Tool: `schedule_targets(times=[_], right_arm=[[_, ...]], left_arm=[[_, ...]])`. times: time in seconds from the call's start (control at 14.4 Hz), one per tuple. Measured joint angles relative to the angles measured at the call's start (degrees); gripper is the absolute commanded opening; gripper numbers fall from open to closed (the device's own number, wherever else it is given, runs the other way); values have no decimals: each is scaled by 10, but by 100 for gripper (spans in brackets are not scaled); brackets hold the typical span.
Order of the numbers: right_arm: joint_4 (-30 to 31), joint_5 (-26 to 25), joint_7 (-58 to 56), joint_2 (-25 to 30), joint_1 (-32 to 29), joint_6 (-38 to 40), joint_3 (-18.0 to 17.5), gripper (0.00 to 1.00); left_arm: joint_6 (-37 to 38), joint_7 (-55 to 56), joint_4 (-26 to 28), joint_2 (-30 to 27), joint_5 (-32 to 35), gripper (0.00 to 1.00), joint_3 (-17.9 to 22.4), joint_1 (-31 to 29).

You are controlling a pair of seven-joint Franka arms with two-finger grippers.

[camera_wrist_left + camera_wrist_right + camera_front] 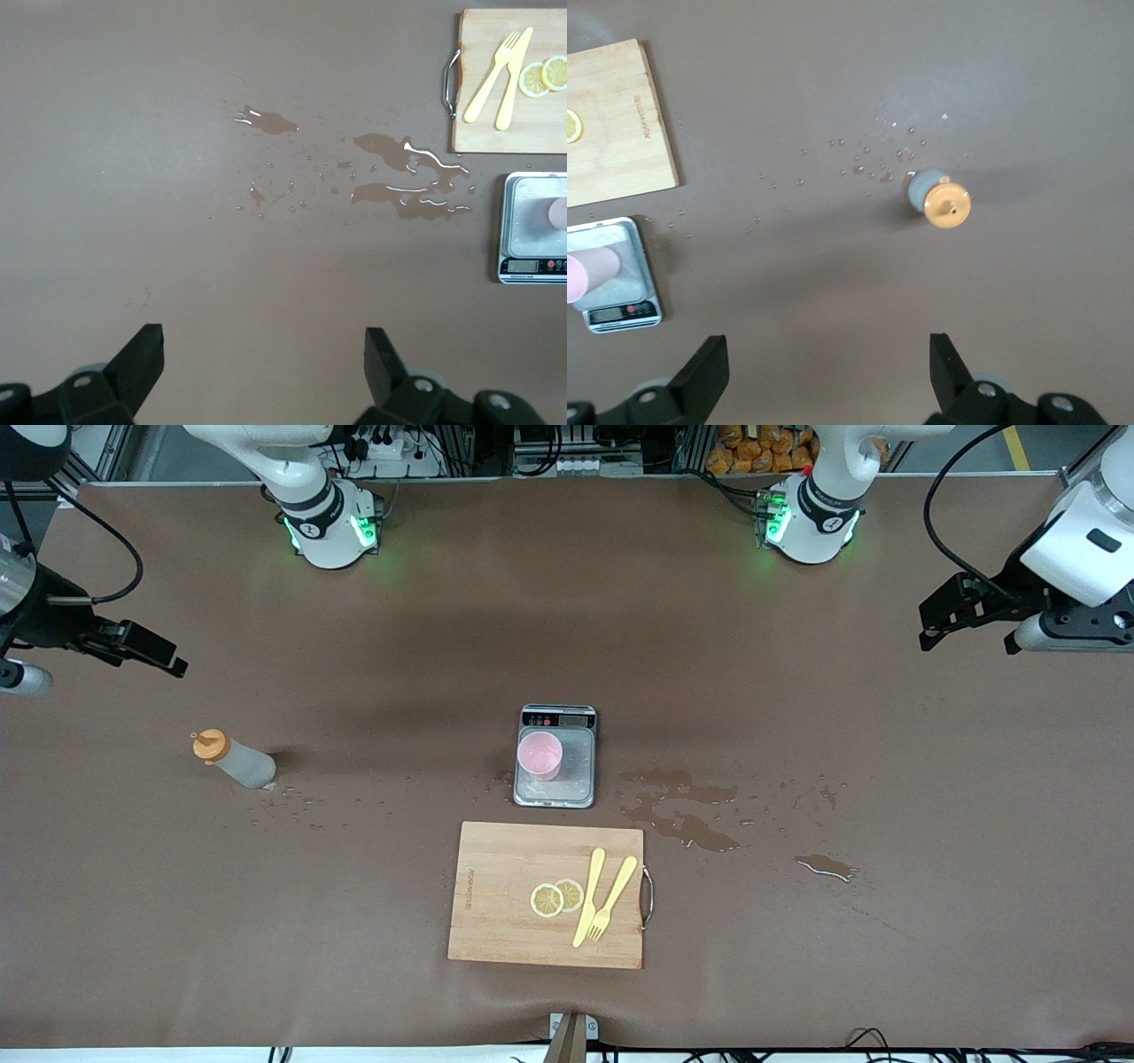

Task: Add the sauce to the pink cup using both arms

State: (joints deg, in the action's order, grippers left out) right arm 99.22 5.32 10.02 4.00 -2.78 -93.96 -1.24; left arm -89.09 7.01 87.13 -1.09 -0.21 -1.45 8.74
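The sauce bottle (234, 759), greyish-white with an orange cap, stands on the table toward the right arm's end; it also shows in the right wrist view (943, 200). The pink cup (539, 755) stands upright on a grey scale (556, 786) at the table's middle; it shows at the edge of the right wrist view (585, 274) and of the left wrist view (558, 212). My right gripper (142, 648) is open and empty, raised over the right arm's end of the table, apart from the bottle. My left gripper (952, 613) is open and empty, raised over the left arm's end.
A wooden cutting board (496, 895) with two lemon slices (556, 897), a yellow knife and a yellow fork (611, 899) lies nearer the front camera than the scale. Spilled liquid (682, 815) lies beside the scale toward the left arm's end. Droplets lie by the bottle.
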Motion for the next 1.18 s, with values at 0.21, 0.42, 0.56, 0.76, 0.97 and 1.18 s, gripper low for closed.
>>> schedule_targets(times=[0.21, 0.42, 0.56, 0.76, 0.97, 1.18], right_arm=[[-10, -9, -7, -3, -1, -10, 2, 100], [-29, -10, -10, -9, -5, -10, 2, 100], [-42, -10, -11, -16, -5, -10, 2, 100], [-55, -10, -12, -25, -6, -10, 2, 100], [-57, -10, -13, -29, -6, -10, 2, 100], [-57, -10, -13, -30, -6, -10, 2, 100]], left_arm=[[-3, 0, 0, 0, 0, 100, 0, 0], [-3, 0, 0, 0, 0, 100, 0, 0], [-3, -1, 0, 0, 0, 100, 0, 0], [-2, -27, 0, 0, 0, 100, 0, 0], [3, -41, 0, 0, 0, 100, 1, 0], [4, -41, 0, 0, 0, 100, 2, 0]])
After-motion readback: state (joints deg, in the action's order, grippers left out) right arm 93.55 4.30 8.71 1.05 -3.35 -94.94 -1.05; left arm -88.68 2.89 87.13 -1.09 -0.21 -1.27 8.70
